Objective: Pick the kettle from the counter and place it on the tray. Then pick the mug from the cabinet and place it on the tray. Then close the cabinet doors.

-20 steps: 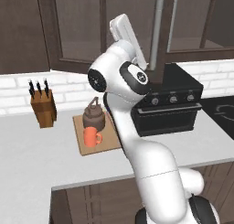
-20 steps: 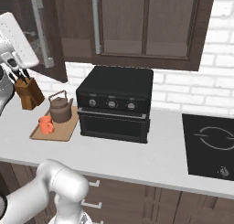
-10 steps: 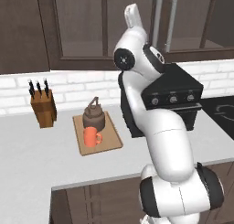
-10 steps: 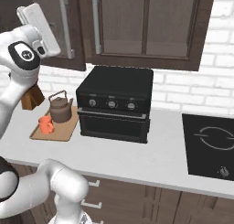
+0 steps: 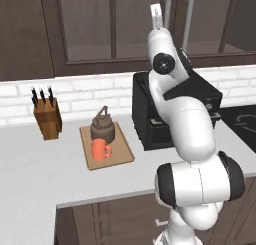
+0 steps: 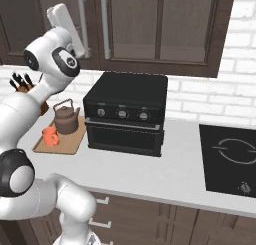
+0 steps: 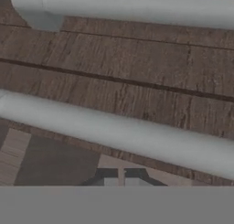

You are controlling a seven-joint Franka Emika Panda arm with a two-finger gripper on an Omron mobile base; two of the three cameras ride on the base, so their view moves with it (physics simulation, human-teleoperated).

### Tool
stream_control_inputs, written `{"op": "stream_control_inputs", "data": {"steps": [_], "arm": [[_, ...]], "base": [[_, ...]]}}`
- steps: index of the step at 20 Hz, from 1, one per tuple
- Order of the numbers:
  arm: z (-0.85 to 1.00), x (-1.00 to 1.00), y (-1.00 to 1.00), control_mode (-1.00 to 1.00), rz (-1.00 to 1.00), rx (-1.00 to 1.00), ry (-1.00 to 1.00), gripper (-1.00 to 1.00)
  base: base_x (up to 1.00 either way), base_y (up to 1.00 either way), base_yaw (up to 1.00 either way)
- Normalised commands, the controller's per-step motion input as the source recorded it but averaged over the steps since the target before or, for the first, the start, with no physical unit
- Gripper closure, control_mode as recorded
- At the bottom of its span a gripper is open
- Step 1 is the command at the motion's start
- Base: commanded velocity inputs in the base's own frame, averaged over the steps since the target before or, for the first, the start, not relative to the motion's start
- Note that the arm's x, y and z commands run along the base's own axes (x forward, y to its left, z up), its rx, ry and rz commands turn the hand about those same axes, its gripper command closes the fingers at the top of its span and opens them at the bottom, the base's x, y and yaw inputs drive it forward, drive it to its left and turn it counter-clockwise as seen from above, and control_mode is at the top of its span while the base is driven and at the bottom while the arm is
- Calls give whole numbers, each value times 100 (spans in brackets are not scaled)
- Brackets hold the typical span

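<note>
Swinging rightward since a second ago, the arm now reaches up to the cabinet doors (image 6: 135, 24), which meet at the centre seam. Its end effector (image 7: 122, 181), fingertips together, sits just in front of the two grey bar handles (image 7: 114, 131). Well below on the worktop (image 5: 40, 169), the tray (image 5: 120, 156) carries the kettle (image 5: 103, 126) and mug (image 5: 100, 150).

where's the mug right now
The orange mug stands on the light-wood tray on the counter, just in front of the dark kettle, left of the black oven and right of the knife block.
</note>
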Motion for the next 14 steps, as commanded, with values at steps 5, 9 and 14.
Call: {"op": "stream_control_inputs", "data": {"steps": [5, 9, 14], "arm": [[-22, 61, -15, -100, 17, 7, 0, 100], [-9, 49, -8, -100, 11, 7, 5, 100], [0, 34, -6, -100, 6, 7, 28, 100]], "base": [[0, 0, 0], [0, 0, 0], [0, 0, 0]]}}
